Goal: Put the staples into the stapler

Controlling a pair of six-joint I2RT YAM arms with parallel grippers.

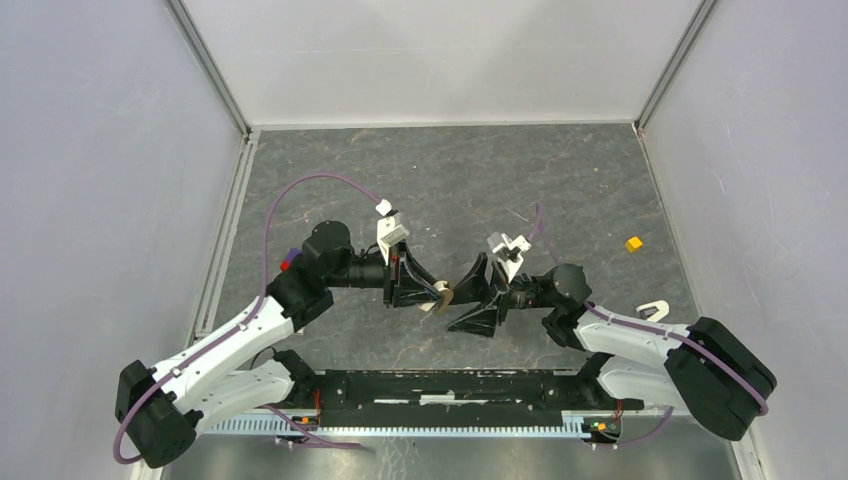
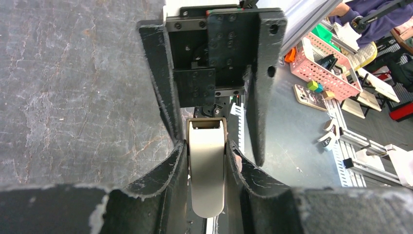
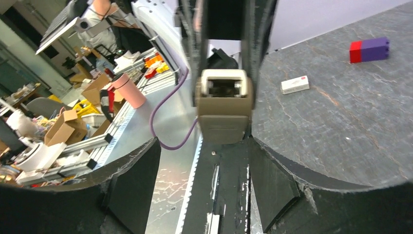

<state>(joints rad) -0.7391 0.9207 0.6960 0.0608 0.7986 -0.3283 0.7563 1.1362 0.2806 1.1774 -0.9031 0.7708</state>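
While the left end effector (image 2: 206,156) clamps the beige stapler (image 2: 207,187), the right end effector (image 3: 202,158) stands open facing it.

Dark marbled table (image 1: 450,170), yellow cube (image 1: 633,243) (far right), small white staples box (image 3: 295,85), red-purple block (image 3: 369,49)

Count: 1 beige stapler (image 3: 224,105). 1 white staple box (image 3: 295,85). 1 yellow cube (image 1: 633,243), near the worktop's (image 1: 420,170) right edge. 1 red-and-purple block (image 3: 369,49). 1 white curved piece (image 1: 655,310), also near the right edge.
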